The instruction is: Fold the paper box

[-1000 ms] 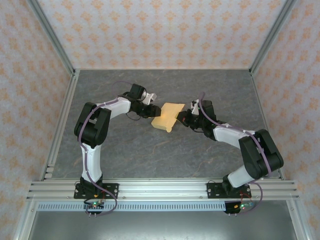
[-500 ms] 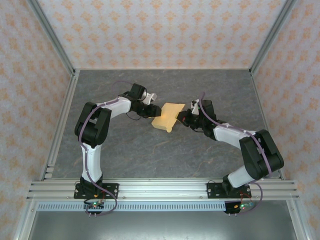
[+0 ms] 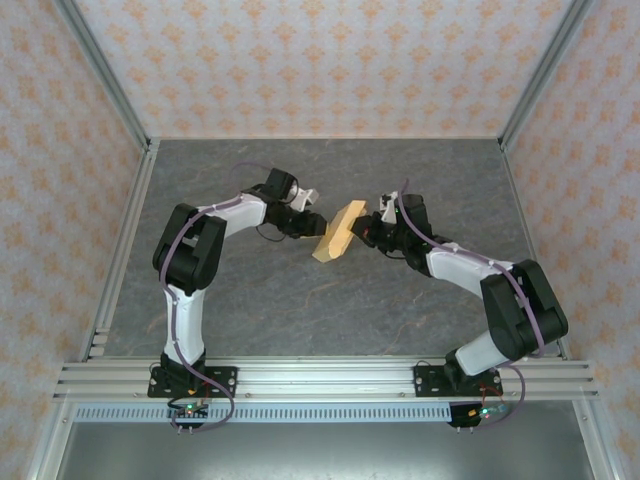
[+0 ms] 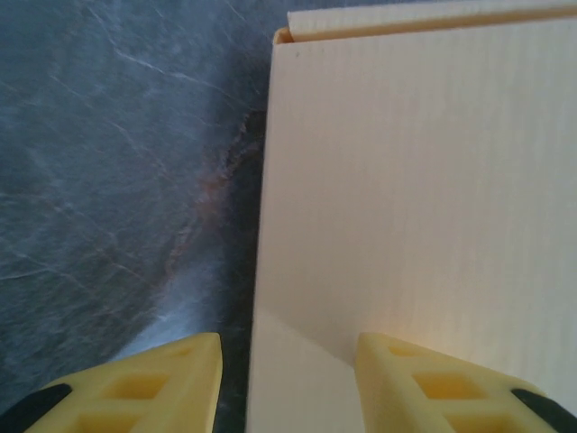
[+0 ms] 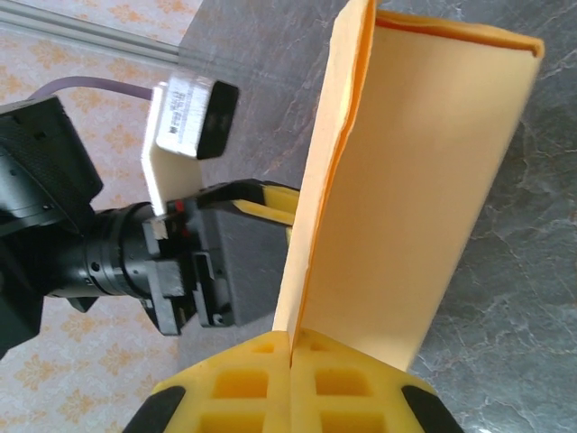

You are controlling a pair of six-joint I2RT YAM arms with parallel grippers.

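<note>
Standing nearly on edge at the middle of the table (image 3: 300,300), the paper box (image 3: 338,232) sits between the two arms. The right gripper (image 5: 290,347) is clamped on one edge of the card, fingers pressed together on it. The left gripper (image 4: 288,361) has its jaws apart, straddling the opposite edge without a clear pinch. Folding well likely means holding the right pinch firm while the left pushes squarely along the crease.

The tabletop (image 3: 280,310) is dark grey with pale veins.
</note>
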